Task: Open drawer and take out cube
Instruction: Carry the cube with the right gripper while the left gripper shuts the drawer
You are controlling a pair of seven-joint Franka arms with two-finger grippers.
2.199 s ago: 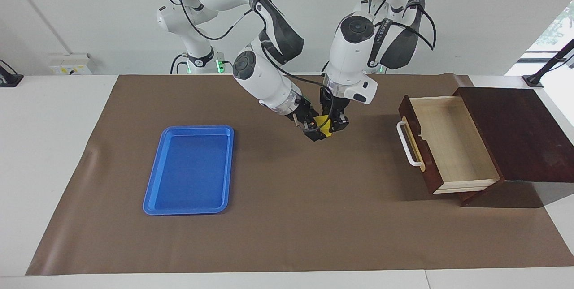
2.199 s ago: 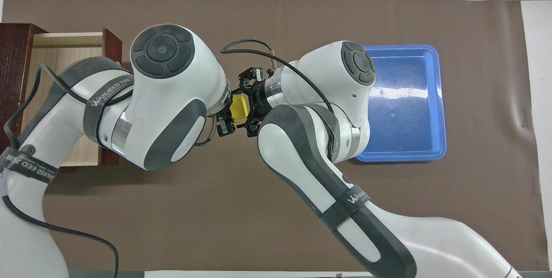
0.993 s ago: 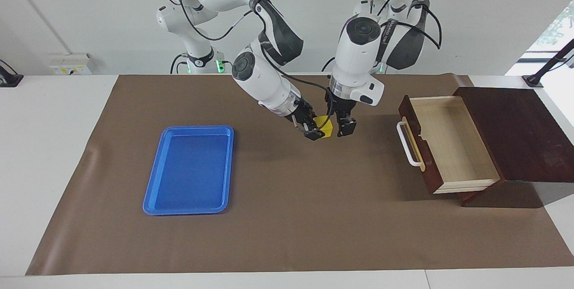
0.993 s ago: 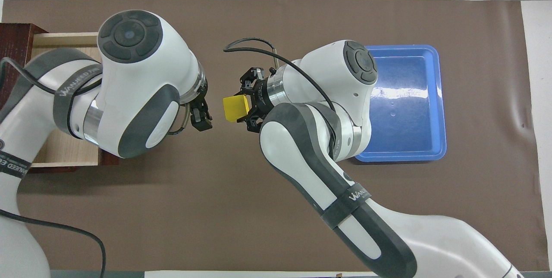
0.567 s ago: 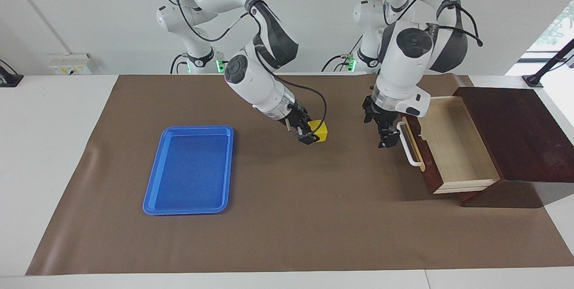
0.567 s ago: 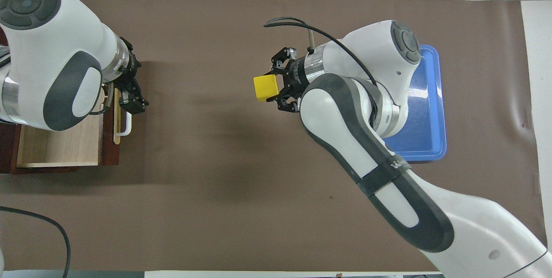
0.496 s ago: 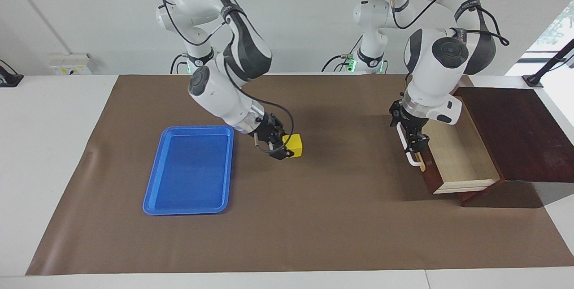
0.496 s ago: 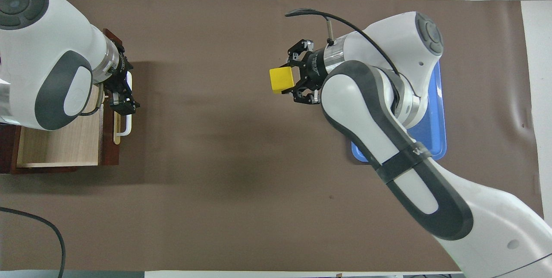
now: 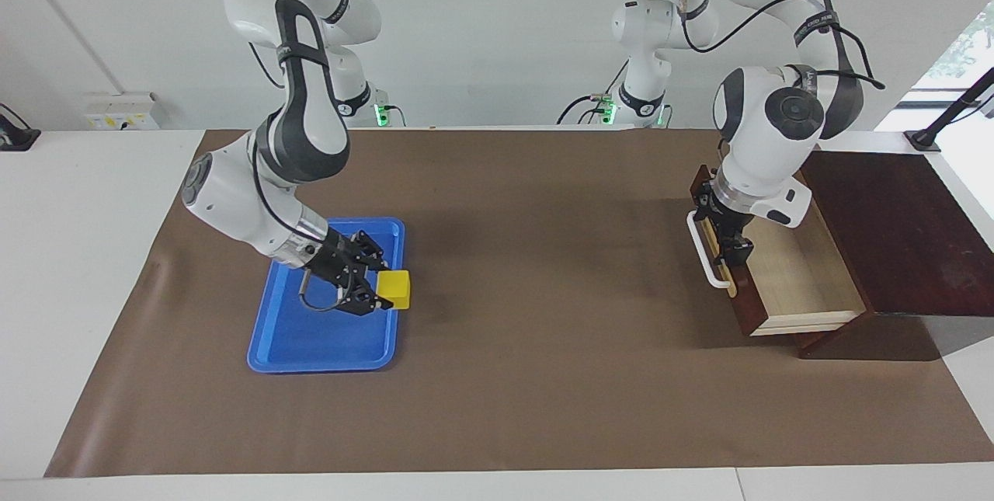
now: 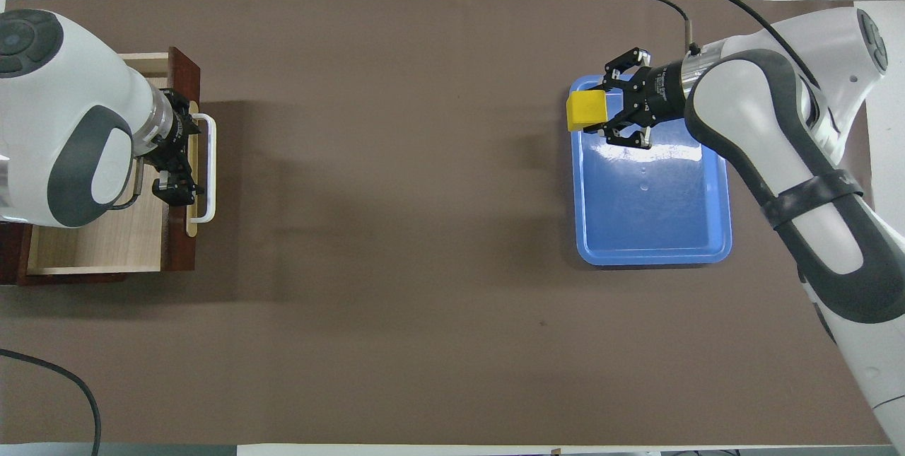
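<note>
Gripping the cube [image 9: 394, 288] between its fingers, the right gripper [image 9: 380, 291] hangs above the blue tray [image 9: 311, 330], at the tray's edge nearest the table's middle. The facing view shows the cube lifted clear of the tray; from overhead it merely overlaps the tray's corner. The right arm arches high and slants steeply down to its gripper, wrist turned sideways. The drawer [image 9: 784, 260] stands pulled out of the dark wooden box [image 9: 893, 229] at the left arm's end of the brown mat [image 9: 543, 377], its pale inside bare in the overhead view. The left gripper [image 9: 726, 241] points downward at the white handle [image 9: 703, 252]; its fingers are parted wide.
</note>
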